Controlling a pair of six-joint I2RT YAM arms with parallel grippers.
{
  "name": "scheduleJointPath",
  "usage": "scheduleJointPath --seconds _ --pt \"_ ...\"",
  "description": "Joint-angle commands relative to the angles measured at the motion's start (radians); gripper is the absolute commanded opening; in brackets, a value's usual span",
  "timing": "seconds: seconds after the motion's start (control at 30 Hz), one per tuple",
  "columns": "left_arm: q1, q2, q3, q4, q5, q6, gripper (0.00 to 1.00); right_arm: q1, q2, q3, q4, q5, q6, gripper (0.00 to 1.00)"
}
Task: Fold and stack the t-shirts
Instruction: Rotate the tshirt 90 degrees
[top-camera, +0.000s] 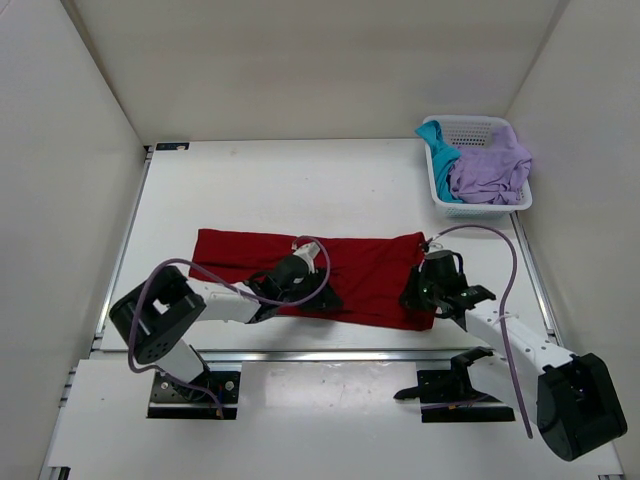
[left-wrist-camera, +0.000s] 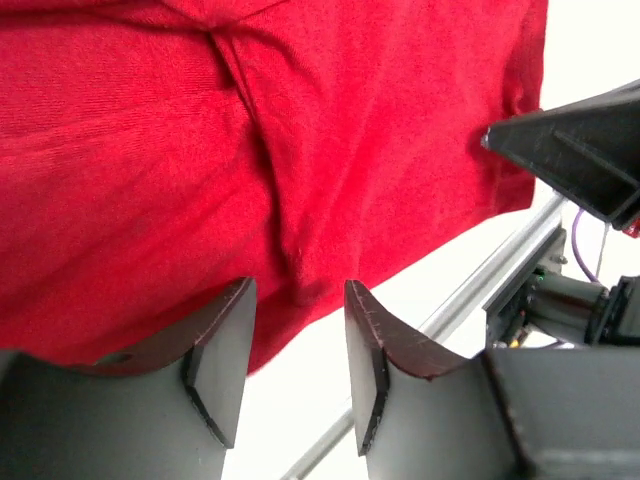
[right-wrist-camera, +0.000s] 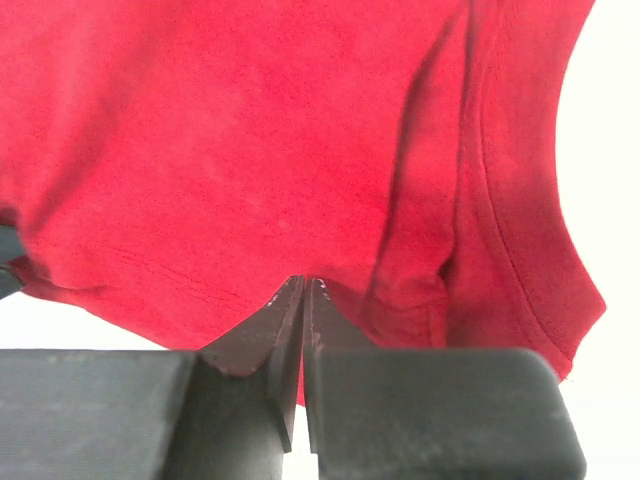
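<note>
Left end effector (left-wrist-camera: 298, 300) hangs half open and empty over the near hem of the red t-shirt (top-camera: 365, 270), which lies spread on the tabletop (top-camera: 250, 190). Right end effector (right-wrist-camera: 303, 285) is closed at that hem's right corner; whether it has cloth, I cannot tell. The first fold seems in hand; next, both must pinch the hem

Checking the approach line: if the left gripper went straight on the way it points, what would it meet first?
The red shirt. The left gripper, jaws apart, points at the shirt's near edge, which lies just ahead of it. Depth is unclear, so it may be touching.
</note>
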Motion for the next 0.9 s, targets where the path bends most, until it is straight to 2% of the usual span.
scheduleJointPath --seconds 0.0,0.07,0.2,0.37,0.5,0.6,0.7,0.8,0.83,0.87 --pt "0.017 -0.104 -0.017 -0.045 -0.007 0.034 0.52 0.034 -0.023 0.096 0.011 0.042 0.004 0.04" --pt "0.021 -0.153 -0.017 -0.059 -0.010 0.053 0.51 0.047 -0.002 0.121 0.050 0.034 0.011 0.05" --pt "0.052 -0.225 -0.031 -0.079 -0.009 0.088 0.50 0.063 0.159 0.158 0.185 0.015 0.010 0.02" --pt "0.176 -0.345 -0.104 -0.079 0.054 0.125 0.49 0.070 0.357 0.195 0.380 0.014 0.028 0.00" --pt "0.277 -0.503 -0.155 -0.143 0.072 0.159 0.51 0.053 0.582 0.339 0.357 0.018 0.001 0.00" --pt "0.342 -0.583 -0.148 -0.183 0.049 0.206 0.55 0.034 0.740 0.477 0.331 0.037 -0.032 0.00" --pt "0.395 -0.577 -0.089 -0.249 0.045 0.257 0.56 0.001 0.900 0.690 0.244 -0.011 -0.061 0.00" --pt "0.414 -0.528 -0.027 -0.268 0.080 0.271 0.55 -0.024 1.078 1.023 0.123 -0.045 -0.093 0.00" --pt "0.403 -0.506 -0.028 -0.266 0.089 0.263 0.56 -0.027 1.151 1.090 0.092 -0.064 -0.098 0.00" --pt "0.402 -0.495 -0.029 -0.258 0.103 0.259 0.56 -0.033 1.232 1.233 0.028 -0.067 -0.116 0.00"
